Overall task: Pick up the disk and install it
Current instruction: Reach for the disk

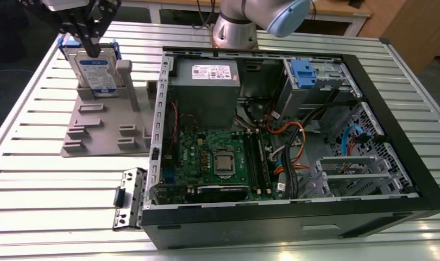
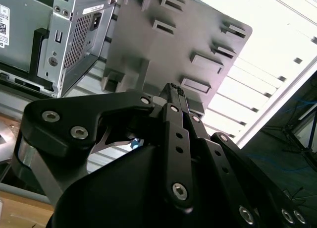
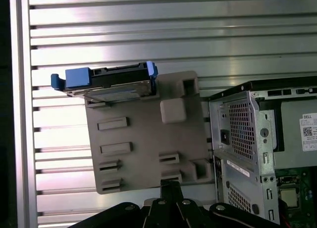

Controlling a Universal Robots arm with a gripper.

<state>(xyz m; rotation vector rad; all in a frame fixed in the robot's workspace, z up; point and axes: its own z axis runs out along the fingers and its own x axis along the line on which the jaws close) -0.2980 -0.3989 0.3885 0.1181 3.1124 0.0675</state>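
The pick-up has hardly begun, as far as I can judge. The flat silver hard drive in its blue plastic carrier, the disk [image 1: 95, 73], stands on edge in a slot at the far end of the grey plastic fixture plate [image 1: 107, 128]. That plate lies on the slatted metal surface [image 1: 31, 179], just beside the open black computer case [image 1: 278, 220] on the exterior view's left.

The black pincer [image 1: 94, 51] hangs over that end of the plate. In the exterior view its tips line up with the disk's top edge. In the first wrist view, though, the disk [image 3: 109, 82] sits apart from the pincer [image 3: 171, 184], so I take it to be above the disk and not touching it. Its fingers look drawn together with nothing between them, and the second wrist view shows the pincer [image 2: 173, 89] the same way.

To my eye, taking the disk calls for the fingers to part, line up over the carrier's upper edge and come straight down, so the drive lifts cleanly from its slot. Inside the case, the open slotted metal bay by the blue cable [image 1: 302, 70] looks like where it belongs.
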